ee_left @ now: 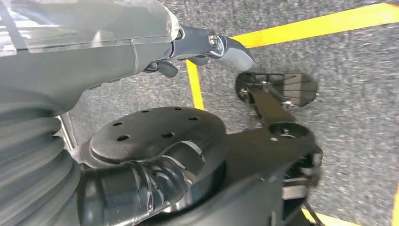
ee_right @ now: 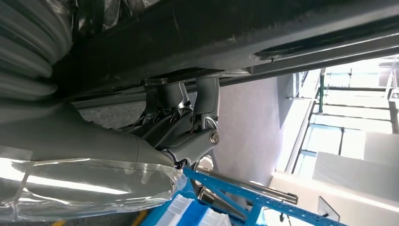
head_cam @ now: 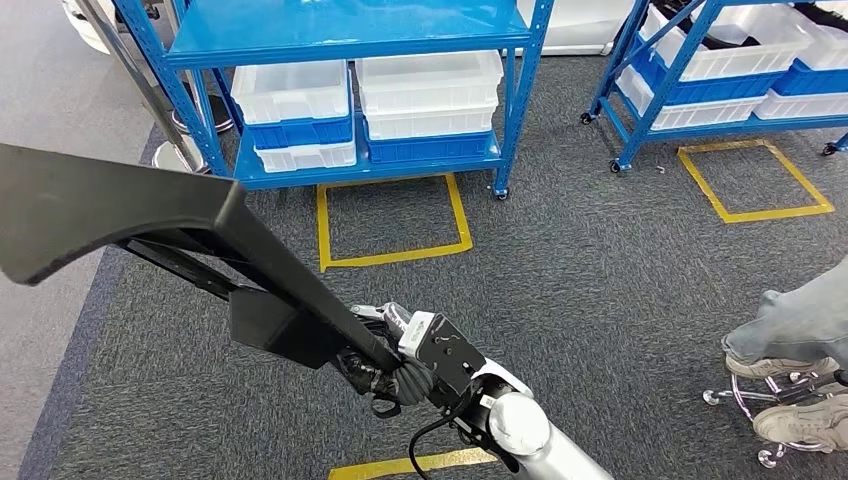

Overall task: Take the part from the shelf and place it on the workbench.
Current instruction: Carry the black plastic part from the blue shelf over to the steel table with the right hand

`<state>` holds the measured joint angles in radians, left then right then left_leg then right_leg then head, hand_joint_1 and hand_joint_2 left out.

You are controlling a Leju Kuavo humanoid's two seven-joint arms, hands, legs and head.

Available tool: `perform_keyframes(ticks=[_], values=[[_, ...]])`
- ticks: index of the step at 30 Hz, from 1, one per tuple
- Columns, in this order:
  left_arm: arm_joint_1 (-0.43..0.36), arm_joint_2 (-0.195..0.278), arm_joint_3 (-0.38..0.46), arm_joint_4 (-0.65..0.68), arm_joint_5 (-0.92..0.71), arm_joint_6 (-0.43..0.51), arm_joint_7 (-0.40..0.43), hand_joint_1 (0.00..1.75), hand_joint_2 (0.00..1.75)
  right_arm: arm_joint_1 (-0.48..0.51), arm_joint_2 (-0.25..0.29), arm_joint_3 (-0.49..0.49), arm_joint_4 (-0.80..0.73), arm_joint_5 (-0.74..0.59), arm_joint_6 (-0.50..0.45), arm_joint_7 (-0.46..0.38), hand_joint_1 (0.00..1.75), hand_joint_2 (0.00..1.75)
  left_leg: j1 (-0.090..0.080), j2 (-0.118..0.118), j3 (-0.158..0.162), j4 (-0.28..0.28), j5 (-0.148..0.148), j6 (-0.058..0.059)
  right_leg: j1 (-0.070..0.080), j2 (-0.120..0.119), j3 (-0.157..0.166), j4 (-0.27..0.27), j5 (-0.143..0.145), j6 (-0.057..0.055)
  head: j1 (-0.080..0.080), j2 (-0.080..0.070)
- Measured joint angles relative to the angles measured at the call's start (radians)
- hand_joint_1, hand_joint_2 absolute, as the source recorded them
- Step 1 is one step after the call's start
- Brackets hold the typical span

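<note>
1. Dark fingers [ee_right: 207, 101] of the right hand [head_cam: 385, 365] are clamped up against the underside of the part [head_cam: 130, 215], thumb on the opposite face. That's a firm wrap around the long black bar.
2. It's grasped low on the slim stem, I'd say because the broad flat end is too wide for the fingers to close round.
3. Out from the grip, the part rises up and away to the robot's left, its wide blade hanging well above the grey carpet [head_cam: 600, 260] and touching nothing else.
4. The left hand [ee_left: 207, 47] hangs low over the carpet by a yellow floor line [ee_left: 195, 87], thumb stretched out and nothing held; the other fingers I cannot tell, they're tucked out of sight.
5. Further out, the blue shelf [head_cam: 350, 40] stands ahead with white bins [head_cam: 430, 85] on its bottom level near the front edge. So the part is off it, and the carry to the workbench looks to be what remains.
6. A seated person's legs [head_cam: 790, 330] sit to the right, a risk if that long blade swings round.
</note>
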<state>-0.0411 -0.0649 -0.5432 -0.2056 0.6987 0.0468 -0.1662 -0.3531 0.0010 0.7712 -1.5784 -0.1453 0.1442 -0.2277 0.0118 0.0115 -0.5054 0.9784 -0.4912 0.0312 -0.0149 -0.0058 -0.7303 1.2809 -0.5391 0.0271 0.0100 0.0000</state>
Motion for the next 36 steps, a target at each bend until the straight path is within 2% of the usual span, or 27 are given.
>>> perform_keyframes(ticks=[2, 3, 4, 7, 9, 10, 12, 13, 14, 15, 16, 18, 19, 20, 22, 24, 25, 27, 28, 29, 30, 31, 32, 34, 35, 36], values=[[0.001, 0.0, 0.0, 0.0, -0.001, 0.0, 0.001, 0.0, 1.75, -0.003, 0.002, 0.0, 0.002, 0.0, 0.0, 0.0, 1.61, 1.75, 0.0, 0.0, -0.012, 0.014, -0.001, -0.007, -0.004, -0.001, 0.091, -0.13, 0.043, -0.001, 0.0, 0.0], [0.0, 0.001, 0.0, 0.0, -0.001, 0.0, 0.001, 0.0, 1.75, -0.006, 0.003, 0.0, 0.003, 0.0, 0.0, 0.0, 1.61, 1.75, -0.001, 0.0, -0.018, 0.022, -0.002, -0.012, -0.003, 0.0, 0.124, -0.187, 0.054, -0.005, 0.0, 0.0], [0.0, 0.001, 0.0, 0.0, -0.001, 0.0, 0.001, 0.0, 1.75, -0.007, 0.005, 0.0, 0.004, 0.0, 0.0, 0.0, 1.61, 1.75, -0.003, 0.0, -0.024, 0.029, -0.003, -0.018, -0.002, 0.0, 0.142, -0.221, 0.057, -0.01, 0.0, 0.0], [-0.001, 0.003, 0.001, 0.0, -0.001, 0.0, 0.0, 0.0, 1.75, -0.009, 0.009, 0.001, 0.005, 0.0, 0.0, 0.0, 1.61, 1.75, -0.002, 0.0, -0.033, 0.034, -0.001, -0.037, 0.003, 0.002, 0.138, -0.235, 0.059, -0.032, -0.001, 0.0], [-0.002, 0.004, 0.001, 0.0, -0.001, -0.001, 0.0, 0.0, 1.75, -0.011, 0.012, 0.001, 0.006, 0.0, 0.0, 0.0, 1.61, 1.75, 0.001, -0.001, -0.047, 0.063, -0.026, -0.047, 0.002, 0.003, 0.136, -0.242, 0.066, -0.047, -0.001, 0.0], [-0.003, 0.004, 0.002, 0.0, 0.0, -0.001, 0.0, 0.0, 1.75, -0.012, 0.013, 0.001, 0.006, -0.001, 0.001, 0.0, 1.61, 1.75, 0.002, -0.002, -0.067, 0.109, -0.056, -0.051, 0.001, 0.003, 0.134, -0.245, 0.07, -0.054, -0.001, 0.0], [-0.002, 0.004, 0.004, 0.0, 0.002, -0.001, -0.004, 0.0, 1.75, -0.011, 0.015, 0.001, 0.006, -0.003, 0.004, 0.0, 1.61, 1.75, 0.002, -0.003, -0.124, 0.239, -0.122, -0.055, 0.005, 0.008, 0.126, -0.245, 0.075, -0.061, -0.001, 0.0], [-0.002, 0.004, 0.005, 0.0, 0.002, 0.0, -0.007, 0.0, 1.75, -0.009, 0.015, 0.001, 0.006, -0.005, 0.007, 0.0, 1.61, 1.75, 0.002, -0.003, -0.147, 0.293, -0.141, -0.055, 0.008, 0.012, 0.123, -0.244, 0.077, -0.063, -0.001, 0.0], [-0.003, 0.004, 0.007, 0.0, 0.002, 0.002, -0.009, 0.0, 1.75, -0.007, 0.015, 0.001, 0.006, -0.006, 0.01, 0.0, 1.61, 1.75, 0.001, -0.003, -0.153, 0.313, -0.138, -0.052, 0.011, 0.017, 0.121, -0.243, 0.079, -0.064, -0.001, 0.0], [-0.002, 0.004, 0.009, 0.0, 0.0, 0.003, -0.01, 0.0, 1.75, -0.006, 0.015, 0.001, 0.006, -0.008, 0.013, 0.0, 1.61, 1.75, 0.0, -0.005, -0.141, 0.294, -0.117, -0.048, 0.014, 0.025, 0.119, -0.243, 0.081, -0.064, -0.001, 0.0], [-0.002, 0.004, 0.009, 0.0, -0.002, 0.003, -0.01, 0.0, 1.75, -0.005, 0.015, 0.001, 0.006, -0.009, 0.014, 0.0, 1.61, 1.75, -0.001, -0.012, -0.111, 0.239, -0.083, -0.041, 0.016, 0.035, 0.119, -0.242, 0.083, -0.064, -0.001, 0.0], [0.003, 0.007, 0.01, 0.0, -0.008, 0.002, -0.01, 0.0, 1.75, -0.006, 0.016, 0.001, 0.006, -0.013, 0.016, 0.0, 1.61, 1.75, -0.003, -0.052, -0.046, 0.105, -0.026, -0.023, 0.018, 0.053, 0.117, -0.241, 0.089, -0.061, -0.001, 0.0], [0.006, 0.008, 0.01, 0.001, -0.01, 0.001, -0.01, 0.0, 1.75, -0.006, 0.017, 0.001, 0.005, -0.015, 0.016, 0.0, 1.61, 1.75, -0.005, -0.07, -0.025, 0.06, -0.015, -0.017, 0.017, 0.062, 0.113, -0.24, 0.092, -0.056, -0.001, 0.0], [0.007, 0.009, 0.011, 0.001, -0.012, 0.0, -0.011, 0.0, 1.75, -0.006, 0.018, 0.001, 0.005, -0.017, 0.016, 0.0, 1.61, 1.75, -0.007, -0.081, -0.017, 0.038, -0.014, -0.013, 0.014, 0.07, 0.107, -0.24, 0.097, -0.05, -0.002, 0.0], [0.009, 0.008, 0.011, 0.001, -0.013, -0.002, -0.012, 0.0, 1.75, -0.006, 0.018, 0.001, 0.005, -0.018, 0.016, 0.0, 1.61, 1.75, -0.007, -0.069, -0.013, 0.023, -0.009, -0.011, 0.012, 0.087, 0.1, -0.244, 0.107, -0.035, -0.003, 0.0], [0.01, 0.005, 0.012, 0.001, -0.011, 0.002, -0.015, 0.0, 1.75, -0.005, 0.018, 0.001, 0.004, -0.019, 0.016, 0.0, 1.61, 1.75, -0.001, -0.047, -0.009, 0.006, 0.005, -0.004, 0.016, 0.075, 0.089, -0.227, 0.093, -0.024, -0.001, 0.0], [0.01, 0.002, 0.013, 0.001, -0.01, 0.006, -0.017, 0.0, 1.75, -0.005, 0.018, 0.001, 0.003, -0.019, 0.016, -0.001, 1.61, 1.75, 0.003, -0.034, -0.008, -0.002, 0.011, 0.0, 0.017, 0.059, 0.073, -0.193, 0.069, -0.02, 0.0, 0.0], [0.011, -0.005, 0.015, 0.001, -0.008, 0.017, -0.019, 0.0, 1.75, -0.001, 0.017, 0.001, 0.001, -0.021, 0.017, -0.002, 1.61, 1.75, 0.002, -0.009, -0.012, -0.003, 0.016, 0.005, 0.012, 0.026, 0.019, -0.073, 0.002, -0.011, 0.001, 0.0], [0.011, -0.008, 0.016, 0.001, -0.008, 0.021, -0.019, 0.0, 1.75, 0.002, 0.016, 0.001, 0.0, -0.022, 0.018, -0.003, 1.61, 1.75, 0.002, 0.003, -0.015, -0.001, 0.016, 0.005, 0.008, 0.02, -0.006, -0.016, -0.02, -0.006, 0.001, 0.0], [0.012, -0.011, 0.017, 0.001, -0.009, 0.025, -0.019, 0.0, 1.75, 0.005, 0.014, 0.001, 0.0, -0.023, 0.019, -0.003, 1.61, 1.75, 0.002, 0.015, -0.017, 0.001, 0.015, 0.005, 0.004, 0.016, -0.018, 0.015, -0.026, -0.001, 0.001, 0.0], [0.011, -0.013, 0.017, 0.001, -0.01, 0.027, -0.019, 0.0, 1.75, 0.008, 0.013, 0.001, 0.0, -0.026, 0.021, -0.003, 1.61, 1.75, 0.002, 0.026, -0.019, 0.004, 0.014, 0.003, 0.0, 0.012, -0.01, 0.007, -0.013, 0.003, 0.001, 0.0], [0.011, -0.015, 0.018, 0.001, -0.011, 0.03, -0.018, 0.0, 1.75, 0.009, 0.012, 0.001, -0.001, -0.032, 0.026, -0.003, 1.61, 1.75, 0.002, 0.036, -0.02, 0.008, 0.012, 0.001, -0.004, 0.004, 0.018, -0.039, 0.014, 0.006, 0.001, 0.0], [0.01, -0.016, 0.018, 0.001, -0.013, 0.033, -0.016, 0.0, 1.75, 0.01, 0.012, 0.001, -0.003, -0.04, 0.031, -0.003, 1.61, 1.75, 0.002, 0.046, -0.02, 0.013, 0.008, -0.003, -0.006, -0.014, 0.058, -0.109, 0.042, 0.007, 0.001, 0.0], [0.009, -0.021, 0.018, 0.001, -0.015, 0.038, -0.013, 0.0, 1.75, 0.01, 0.012, 0.001, -0.009, -0.06, 0.043, -0.003, 1.61, 1.75, -0.003, 0.061, -0.021, 0.024, -0.002, -0.016, -0.003, -0.048, 0.117, -0.217, 0.075, 0.0, 0.0, 0.0], [0.009, -0.022, 0.019, 0.001, -0.018, 0.041, -0.012, 0.0, 1.75, 0.01, 0.012, 0.0, -0.012, -0.068, 0.048, -0.003, 1.61, 1.75, -0.006, 0.068, -0.021, 0.028, -0.005, -0.022, 0.0, -0.056, 0.126, -0.237, 0.076, -0.007, 0.0, 0.0], [0.008, -0.024, 0.019, 0.001, -0.02, 0.046, -0.01, 0.0, 1.75, 0.011, 0.012, 0.0, -0.014, -0.074, 0.052, -0.003, 1.61, 1.75, -0.007, 0.075, -0.021, 0.029, -0.007, -0.027, 0.003, -0.05, 0.123, -0.237, 0.075, -0.014, 0.0, 0.0]])
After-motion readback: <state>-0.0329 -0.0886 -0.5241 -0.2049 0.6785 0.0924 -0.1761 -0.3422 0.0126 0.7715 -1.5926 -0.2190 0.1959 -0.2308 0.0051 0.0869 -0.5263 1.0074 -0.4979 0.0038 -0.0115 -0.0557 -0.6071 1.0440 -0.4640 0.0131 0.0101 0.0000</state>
